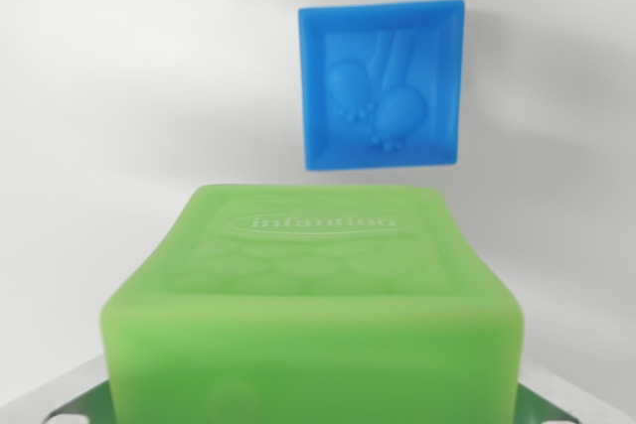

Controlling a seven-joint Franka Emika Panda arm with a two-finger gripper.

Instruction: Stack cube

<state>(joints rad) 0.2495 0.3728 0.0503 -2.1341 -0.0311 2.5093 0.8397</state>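
Wrist view only. A soft green rubbery cube [313,310] with an embossed "infantino" oval on its upper face fills the lower half of the frame, very close to the camera. At the bottom corners, pale metal parts and dark green bits [542,406] show on either side of it; these are likely the gripper's fingers, but the fingertips themselves are hidden. Judgement: the cube sits between the fingers and is probably held, though whether they actually clamp it cannot be told from this view.

Beyond it, a blue soft cube [383,86] with raised footprint relief on its top face lies on the plain white surface [119,76]. It is apart from the green cube and offset toward the wrist view's right.

Step in hand, as judged: carry green over blue. To do it well:
- shift toward the wrist view's right until blue is centred behind green
- square the edges; blue looks slightly rotated
- descend slowly, since soft blocks deform and tip
- release only once green rests flat.
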